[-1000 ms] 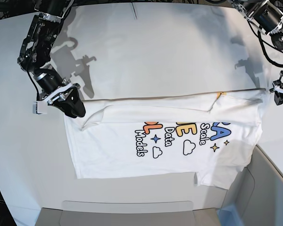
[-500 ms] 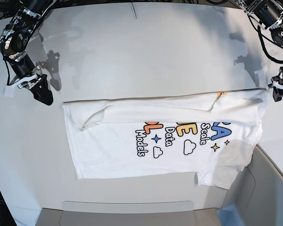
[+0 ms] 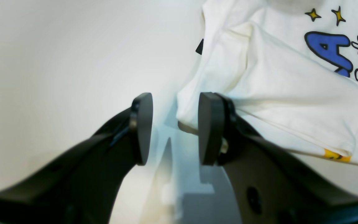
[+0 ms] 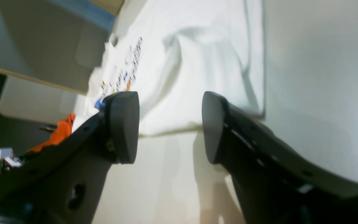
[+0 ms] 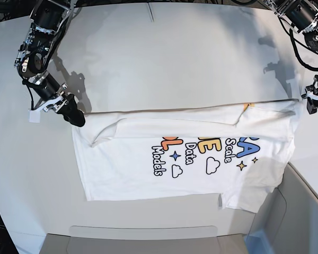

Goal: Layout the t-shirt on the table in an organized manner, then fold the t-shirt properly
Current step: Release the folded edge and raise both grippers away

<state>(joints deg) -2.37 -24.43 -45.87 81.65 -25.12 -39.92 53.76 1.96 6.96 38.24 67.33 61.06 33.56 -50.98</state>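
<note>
The t-shirt (image 5: 185,153) lies flat on the white table (image 5: 175,58), its upper part folded down along a straight edge and its colourful print facing up. My right gripper (image 5: 74,116) hovers open just off the shirt's top left corner; in the right wrist view the gripper (image 4: 169,127) has only table between its pads, with the t-shirt (image 4: 197,62) beyond them. My left gripper (image 5: 312,106) is at the top right corner. In the left wrist view it (image 3: 174,127) stands open, the t-shirt (image 3: 284,87) corner lying right at its tips, not pinched.
A grey-white bin (image 5: 302,211) sits at the near right corner, and the shirt's lower right part hangs over its rim. A shallow grey tray (image 5: 143,235) runs along the front edge. Something orange (image 4: 62,129) shows below the table's edge.
My right gripper swung from above the top left corner away to the left, then came back beside that corner, open. The left arm and the shirt stayed put.
</note>
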